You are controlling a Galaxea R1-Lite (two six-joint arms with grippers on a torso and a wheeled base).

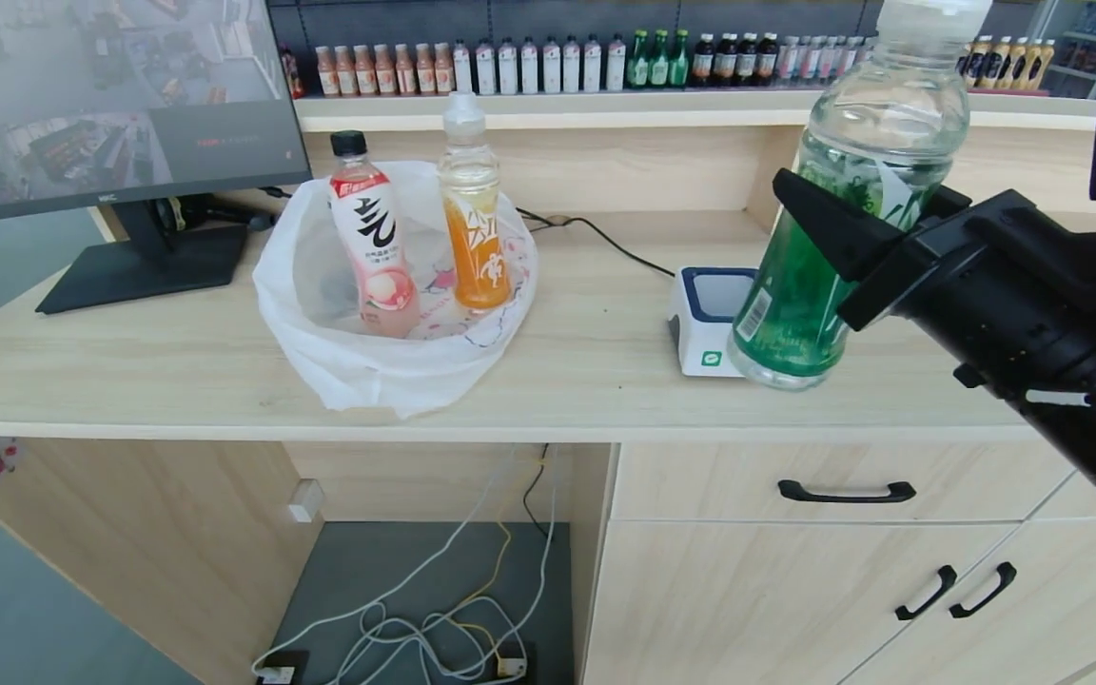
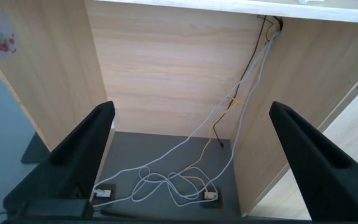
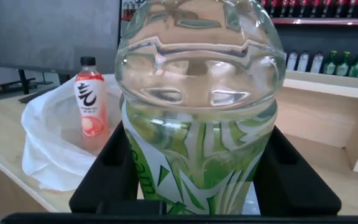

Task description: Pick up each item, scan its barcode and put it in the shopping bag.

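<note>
Left end effector (image 2: pixel 192 112): spread wide, empty, below counter (image 1: pixel 605 371) level. Shopping bag (image 1: pixel 358 381) holds pink bottle (image 1: pixel 372 247) and orange bottle (image 1: pixel 474 228). Green bottle (image 1: pixel 795 323) hangs in the air near scanner (image 1: pixel 700 333), clamped in right end effector (image 1: pixel 857 266). Likely scan step; next, carry bottle left into bag.

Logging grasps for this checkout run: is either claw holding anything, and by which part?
The right claw grips the green bottle around its labelled middle. The left claw is open and empty.
</note>
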